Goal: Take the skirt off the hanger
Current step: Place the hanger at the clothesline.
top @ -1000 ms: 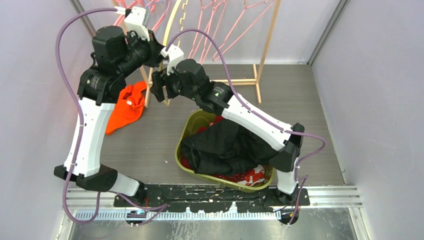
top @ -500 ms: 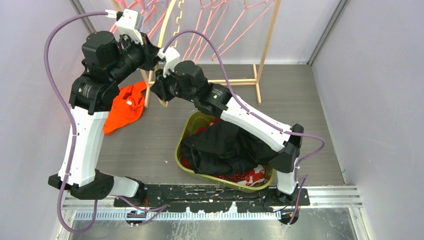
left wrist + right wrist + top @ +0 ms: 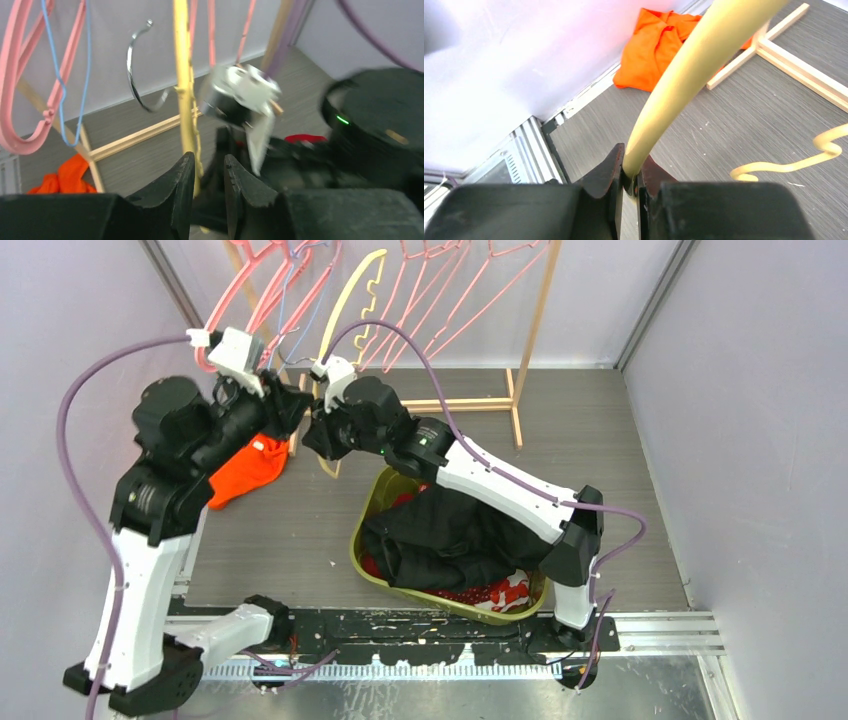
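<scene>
My right gripper point(image 3: 630, 172) is shut on the lower arm of a bare yellow hanger point(image 3: 704, 55). The top view shows that gripper point(image 3: 315, 430) under the hanger point(image 3: 345, 300), which rises toward the rack. My left gripper point(image 3: 207, 170) stands slightly open just in front of the hanger point(image 3: 182, 65), with nothing between its fingers; from above it point(image 3: 295, 405) sits right beside the right one. The orange skirt point(image 3: 250, 468) lies crumpled on the floor by the left wall, apart from the hanger, and shows in both wrist views point(image 3: 654, 55) point(image 3: 67, 177).
A green basket point(image 3: 365, 540) heaped with black and red clothes stands under the right arm. A wooden rack point(image 3: 530, 340) at the back carries several pink hangers point(image 3: 440, 290). A metal hook point(image 3: 135, 75) hangs near the left gripper. Walls close in on both sides.
The right gripper shut on the yellow hanger. The left gripper opened a little, and its arm swung down and left, away from the rack.
</scene>
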